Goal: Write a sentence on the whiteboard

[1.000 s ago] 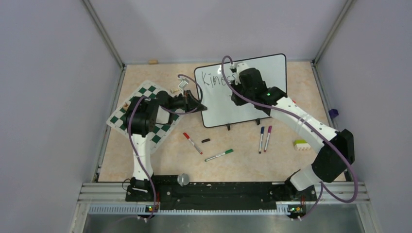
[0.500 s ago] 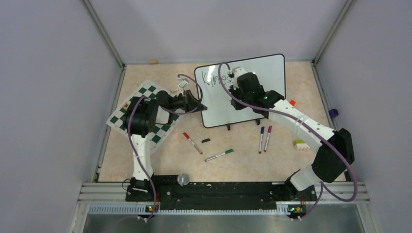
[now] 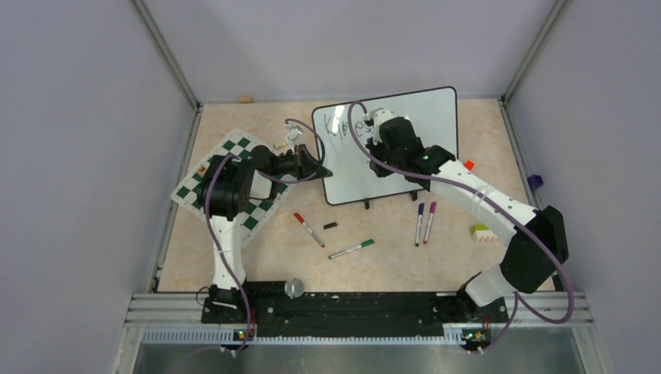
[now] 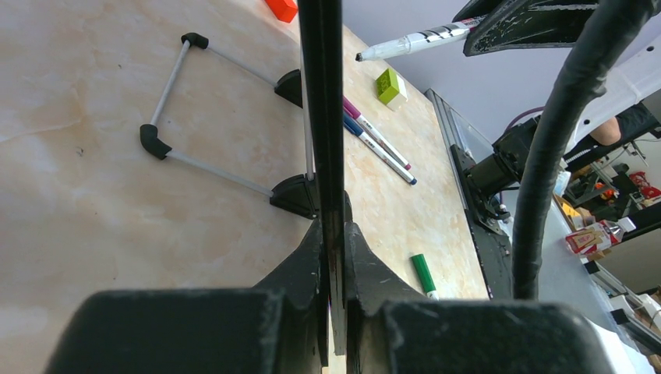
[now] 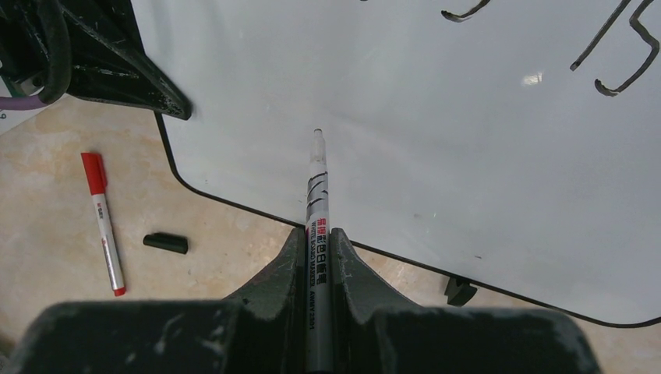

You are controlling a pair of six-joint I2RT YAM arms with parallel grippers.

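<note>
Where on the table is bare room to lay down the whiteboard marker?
Free: between the whiteboard and the right rail; also near left, between chess mat and base rail. Crowded: in front of the board, around the red marker, cap, green marker.

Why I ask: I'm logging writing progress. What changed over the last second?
The right end effector, holding the whiteboard marker, moved down slightly over the whiteboard. The left end effector stays clamped on the board's edge; the red marker lies unmoved.

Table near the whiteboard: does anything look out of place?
A loose black cap lies beside the red marker, off any pen, and the chess mat sits askew. Nothing looks spilled or broken.
</note>
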